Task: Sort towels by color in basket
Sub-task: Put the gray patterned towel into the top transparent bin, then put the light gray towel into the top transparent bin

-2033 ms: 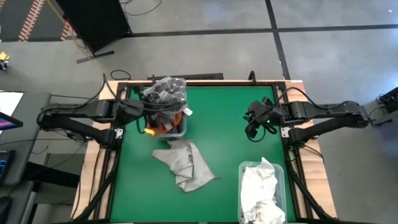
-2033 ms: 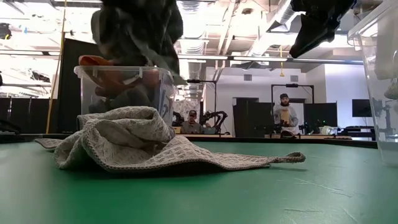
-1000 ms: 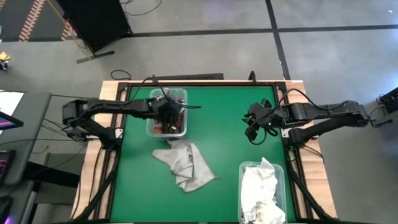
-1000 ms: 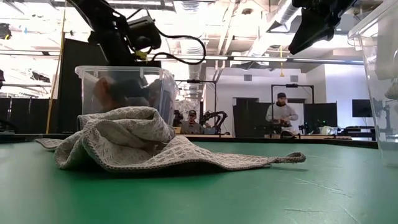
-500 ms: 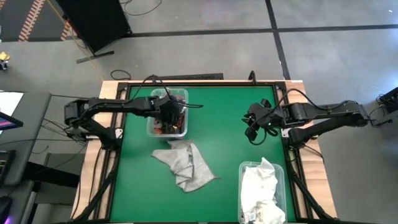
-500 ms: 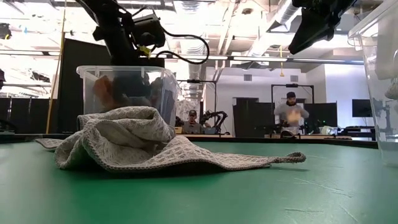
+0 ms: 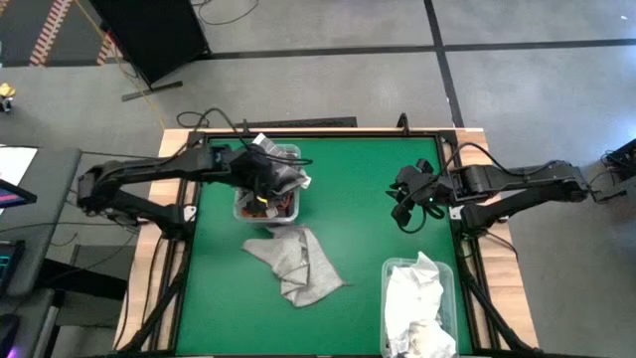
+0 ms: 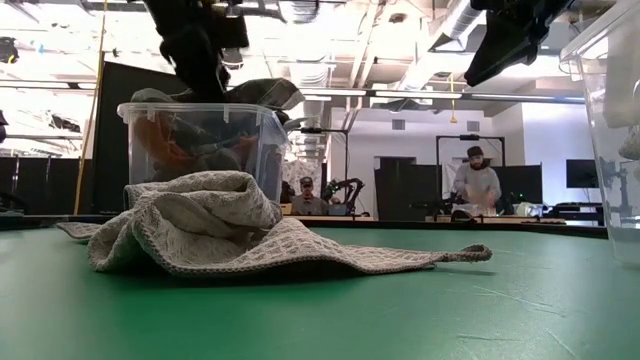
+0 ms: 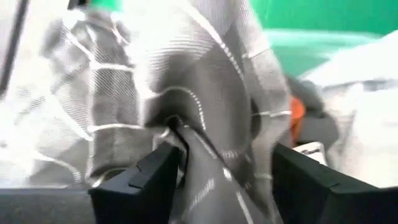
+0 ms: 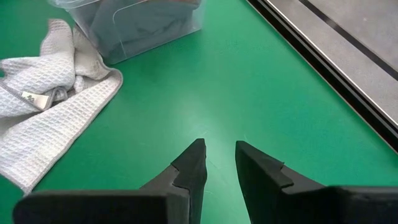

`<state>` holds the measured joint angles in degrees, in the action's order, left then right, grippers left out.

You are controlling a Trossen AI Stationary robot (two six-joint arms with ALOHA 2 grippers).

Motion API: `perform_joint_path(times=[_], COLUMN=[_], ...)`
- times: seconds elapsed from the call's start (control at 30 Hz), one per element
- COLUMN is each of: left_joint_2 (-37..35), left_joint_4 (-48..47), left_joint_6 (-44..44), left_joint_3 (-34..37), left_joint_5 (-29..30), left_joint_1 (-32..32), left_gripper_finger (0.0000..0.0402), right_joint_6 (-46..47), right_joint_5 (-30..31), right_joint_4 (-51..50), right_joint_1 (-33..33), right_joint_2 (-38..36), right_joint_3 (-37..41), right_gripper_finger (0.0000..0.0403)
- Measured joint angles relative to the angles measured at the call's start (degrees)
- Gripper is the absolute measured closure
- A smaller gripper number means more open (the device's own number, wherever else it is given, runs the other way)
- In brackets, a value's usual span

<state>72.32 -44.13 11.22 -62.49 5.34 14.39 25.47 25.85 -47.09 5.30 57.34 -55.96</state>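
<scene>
A clear bin at the table's far left holds a grey plaid towel and a rust-orange towel. The plaid towel bulges above the bin's rim. My left gripper hovers just over the bin, open, with plaid cloth between its fingers. A light grey waffle towel lies crumpled on the green table in front of the bin. My right gripper hangs at the far right, narrowly open on nothing. My left gripper slants down into the bin from the table's left side, its fingers wide apart. A fold of the plaid towel lies against the inner side of one finger. Whether the cloth is caught on it I cannot tell. The rest of the towel rests in the bin.
A second clear bin with white towels stands at the near right corner. Bare green table lies between the two bins. People stand in the room beyond the table's far edge.
My left gripper, shut down inside the bin a second ago, has risen out of it and opened. The plaid towel has come up with it and now bulges over the bin's rim.
</scene>
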Motion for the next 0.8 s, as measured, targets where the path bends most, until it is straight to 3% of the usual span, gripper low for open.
perform_joint_path(times=[0.4, 0.8], left_joint_2=[-10.7, -9.9], left_joint_4=[1.0, 1.0], left_joint_6=[-2.2, -4.4], left_joint_3=[-1.4, -1.0], left_joint_5=[0.7, -1.1], left_joint_1=[-3.2, -8.6], left_gripper_finger=[0.0174, 0.0175], right_joint_6=[0.0, 0.0], right_joint_5=[0.0, 0.0], right_joint_4=[0.0, 0.5], right_joint_1=[0.0, 0.0], right_joint_2=[0.0, 0.0], right_joint_3=[0.0, 0.0], right_gripper_finger=[0.0285, 0.0285])
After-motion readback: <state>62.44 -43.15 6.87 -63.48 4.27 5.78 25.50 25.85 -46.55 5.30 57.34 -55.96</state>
